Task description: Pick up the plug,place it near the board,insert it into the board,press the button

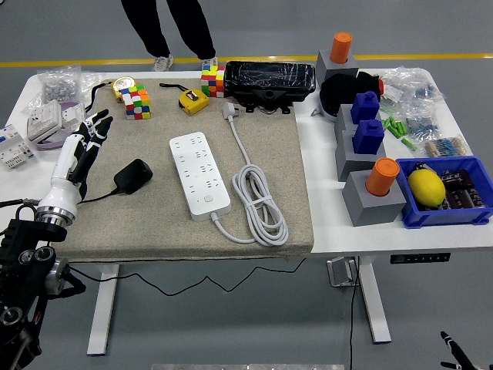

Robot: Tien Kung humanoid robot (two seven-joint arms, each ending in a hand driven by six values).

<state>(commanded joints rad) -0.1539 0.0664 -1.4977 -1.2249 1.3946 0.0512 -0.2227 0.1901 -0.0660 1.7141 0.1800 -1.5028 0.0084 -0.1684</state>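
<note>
**Both Hands in View, Plug Not Yet Grasped**

The left hand is over the left part of the grey mat [154, 223] on the worktop [339, 223]. Its fingers are extended and apart, holding nothing. The right hand is just in view at the bottom right edge.

The black plug [133, 175] lies on the mat just to the right of the hand and slightly nearer the robot, not touching it. Its thin black cable [96, 198] trails back toward the wrist.

The white board [199, 175] lies further right, well apart from the hand. The white coiled cord [259, 203] rests beyond it.

Risks, as a judgement:
- The trailing cable may snag the wrist during the lift.
- A shallow grasp may tip the plug.
- The plug may meet the socket misaligned.
</note>
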